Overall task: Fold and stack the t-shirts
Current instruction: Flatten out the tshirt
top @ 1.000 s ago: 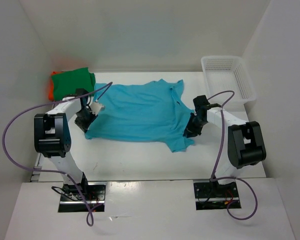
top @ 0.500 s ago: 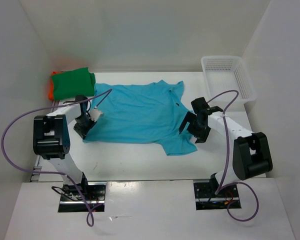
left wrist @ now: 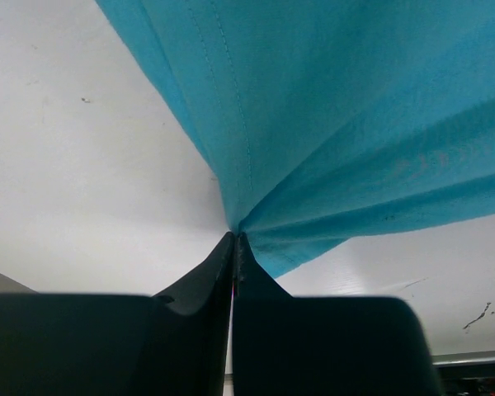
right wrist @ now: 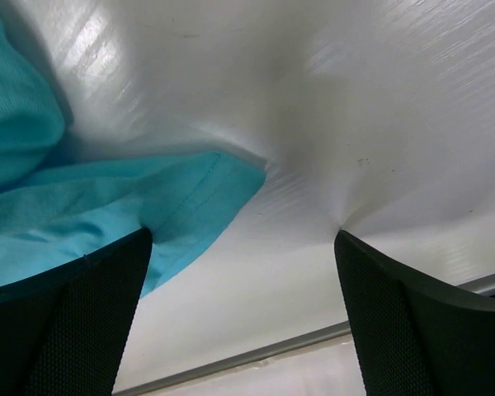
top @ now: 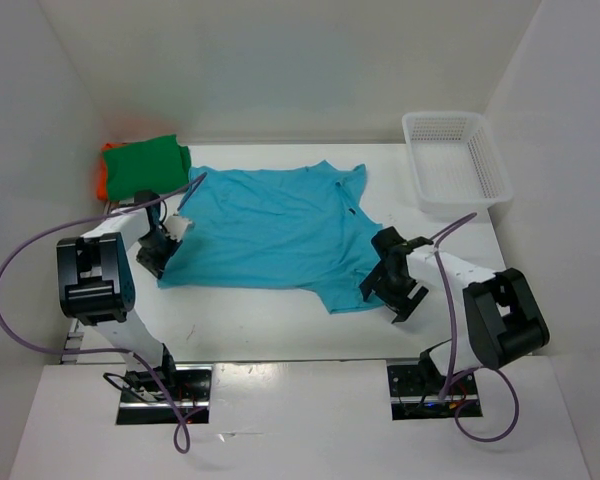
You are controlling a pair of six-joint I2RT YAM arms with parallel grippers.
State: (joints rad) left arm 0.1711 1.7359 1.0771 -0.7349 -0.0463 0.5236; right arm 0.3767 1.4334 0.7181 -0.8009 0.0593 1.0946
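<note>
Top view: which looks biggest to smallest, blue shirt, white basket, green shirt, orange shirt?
1. blue shirt, spread out.
2. white basket.
3. green shirt, folded.
4. orange shirt: only an edge shows beneath the green.

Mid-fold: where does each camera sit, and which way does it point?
Top external: fixed above and behind the bases, looking down on the table; shows left gripper, right gripper, turquoise t-shirt, green t-shirt, basket.
Left wrist: on the left arm, looking along shut fingers pinching the shirt's edge.
Right wrist: on the right arm, looking between open fingers at table and a shirt corner.
Shared: all three see the turquoise t-shirt and table.
</note>
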